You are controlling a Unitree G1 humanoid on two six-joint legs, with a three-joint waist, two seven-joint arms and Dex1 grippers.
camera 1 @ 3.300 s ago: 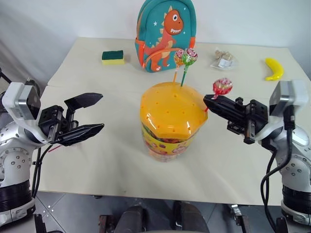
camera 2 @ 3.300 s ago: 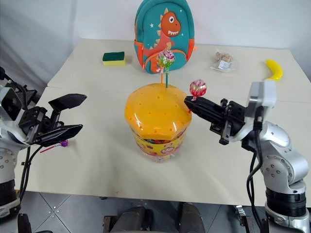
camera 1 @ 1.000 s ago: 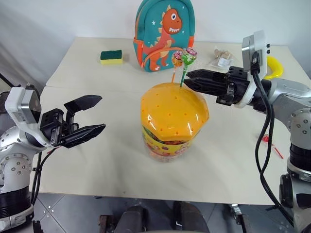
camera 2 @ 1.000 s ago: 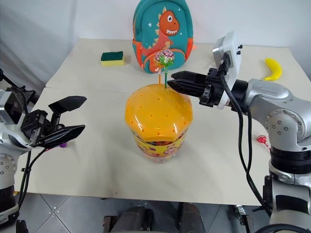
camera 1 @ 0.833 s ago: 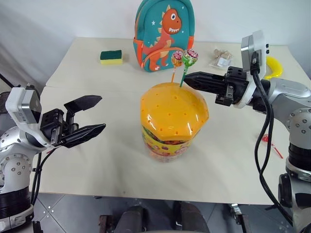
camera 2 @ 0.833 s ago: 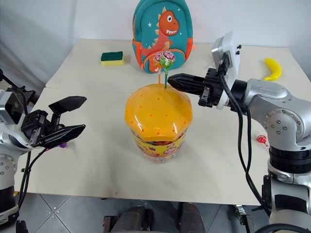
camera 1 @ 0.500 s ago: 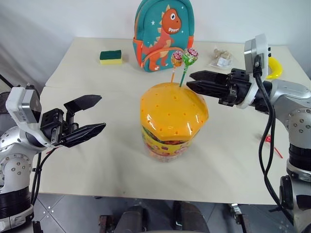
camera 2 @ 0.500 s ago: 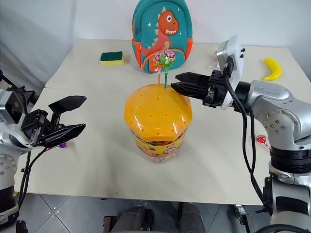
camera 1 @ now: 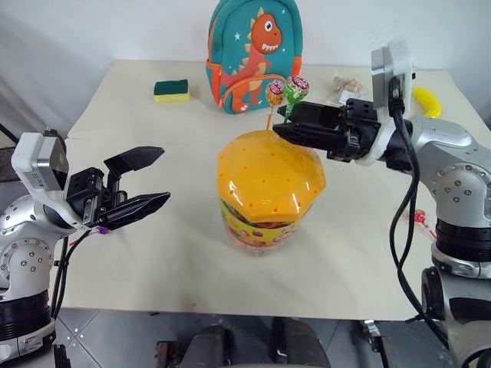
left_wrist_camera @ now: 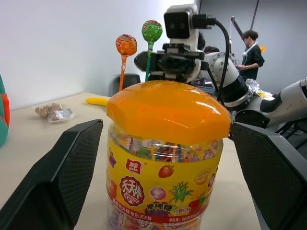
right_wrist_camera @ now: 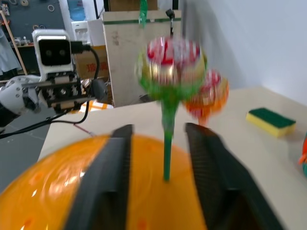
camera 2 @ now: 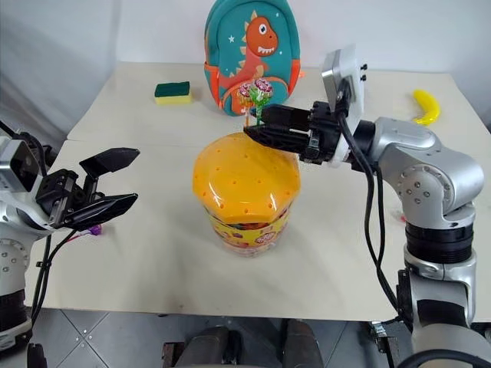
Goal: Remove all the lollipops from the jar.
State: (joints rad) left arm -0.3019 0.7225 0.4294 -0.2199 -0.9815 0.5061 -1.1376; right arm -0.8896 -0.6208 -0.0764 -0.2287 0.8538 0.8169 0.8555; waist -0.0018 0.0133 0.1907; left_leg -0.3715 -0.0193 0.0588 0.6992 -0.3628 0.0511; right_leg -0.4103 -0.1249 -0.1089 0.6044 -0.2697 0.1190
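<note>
The jar, a yellow printed tub with an orange domed lid, stands mid-table. A green lollipop and an orange lollipop stick up from the lid's far side. My right gripper reaches in level from the right. In the right wrist view its fingers stand apart on either side of the green stick without touching it, so it is open. My left gripper hangs open and empty to the left of the jar. A purple lollipop lies on the table under it, and a red lollipop lies at the table's right.
A teal dinosaur backpack stands behind the jar. A green and yellow sponge lies at the back left. A wrapped snack and a banana lie at the back right. A person stands far off in the left wrist view.
My right gripper opened and moved left to the lollipop sticks; its fingers now straddle the green stick, closer together than half a second ago. The left arm has kept still.
</note>
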